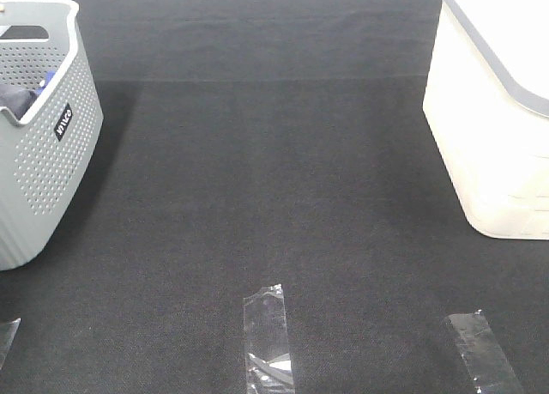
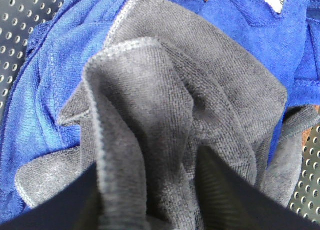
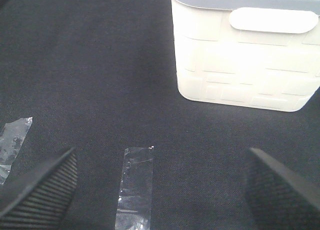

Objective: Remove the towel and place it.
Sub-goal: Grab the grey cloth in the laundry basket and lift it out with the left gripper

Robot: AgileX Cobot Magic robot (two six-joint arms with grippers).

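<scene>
The grey towel [image 2: 165, 104] is bunched into upright folds with a stitched hem and lies on a bright blue cloth [image 2: 50, 89] inside the perforated grey basket [image 2: 20, 19]. My left gripper [image 2: 147, 200] is down in the basket, and its two dark fingers [image 2: 225, 190] press a fold of the towel between them. In the exterior high view the basket [image 1: 51, 154] stands at the far left; neither arm shows there. My right gripper [image 3: 160, 190] is open and empty above the black mat.
A white lidded bin [image 1: 497, 128] stands at the right; it also shows in the right wrist view [image 3: 240, 59]. Clear tape strips [image 1: 268, 338] [image 1: 485, 351] lie on the black mat near the front edge; one of them is below the right gripper [image 3: 136, 187].
</scene>
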